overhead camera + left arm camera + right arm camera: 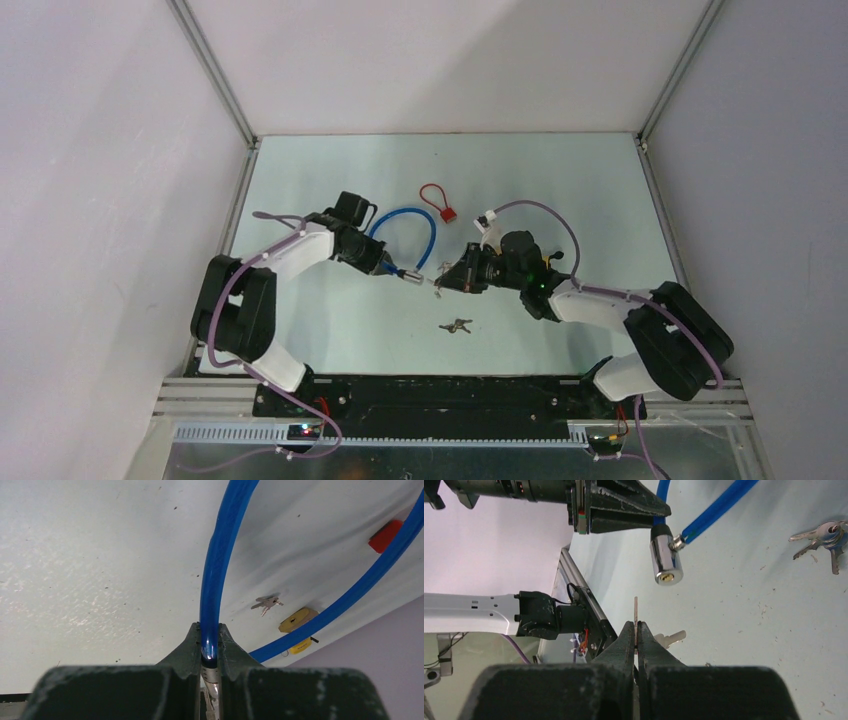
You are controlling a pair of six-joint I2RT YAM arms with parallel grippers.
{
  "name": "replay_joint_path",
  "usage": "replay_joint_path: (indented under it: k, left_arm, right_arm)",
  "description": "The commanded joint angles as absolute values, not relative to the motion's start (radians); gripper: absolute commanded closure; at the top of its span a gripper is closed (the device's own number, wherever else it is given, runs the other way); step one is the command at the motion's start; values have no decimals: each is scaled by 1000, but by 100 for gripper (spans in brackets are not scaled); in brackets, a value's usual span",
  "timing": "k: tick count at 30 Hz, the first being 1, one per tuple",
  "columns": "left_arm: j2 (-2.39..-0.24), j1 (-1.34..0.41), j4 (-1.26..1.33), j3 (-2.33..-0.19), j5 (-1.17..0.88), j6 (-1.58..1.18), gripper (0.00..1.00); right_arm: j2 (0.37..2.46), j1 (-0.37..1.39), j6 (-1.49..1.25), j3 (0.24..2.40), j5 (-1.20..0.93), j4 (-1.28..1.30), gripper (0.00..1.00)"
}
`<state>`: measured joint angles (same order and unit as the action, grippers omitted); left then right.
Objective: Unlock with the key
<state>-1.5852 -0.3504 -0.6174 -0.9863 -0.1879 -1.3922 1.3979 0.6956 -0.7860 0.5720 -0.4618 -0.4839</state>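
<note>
A blue cable lock (pixel 425 225) loops over the table, ending in a silver cylinder (pixel 665 560) with a brass keyhole on its end face. My left gripper (pixel 209 635) is shut on the blue cable (pixel 215 580) just above that cylinder and holds it off the table. My right gripper (pixel 636 630) is shut on a key (pixel 635 615). The thin blade shows edge-on, pointing up toward the cylinder but apart from it, a little left of the keyhole. A second key (pixel 671 638) hangs beside the right fingers. In the top view the two grippers (pixel 385 265) (pixel 452 280) face each other mid-table.
A loose bunch of keys (pixel 456 325) lies on the table near the front. A small red lock with a red loop (pixel 440 203) sits farther back. A yellow lock-like object (pixel 298 620) shows in the left wrist view beyond the cable. Walls enclose the table on three sides.
</note>
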Motion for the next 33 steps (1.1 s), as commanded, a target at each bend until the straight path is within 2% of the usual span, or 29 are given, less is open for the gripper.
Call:
replay_joint_path:
  k: [1,13,33]
  left_arm:
    - [-1529,-348,-545,-966,-250,-1433,100]
    - [-1527,-348,-490,-936,-281,-1473,100]
    - [-1524,-349,-455,-917,-298,-1487,100]
  right_arm:
    - [1452,685,-866,576,-509,-614,100]
    - [1577,648,-1018,535,-542,-769,100]
    - [1642,631,-1098,526,-533,-853,100]
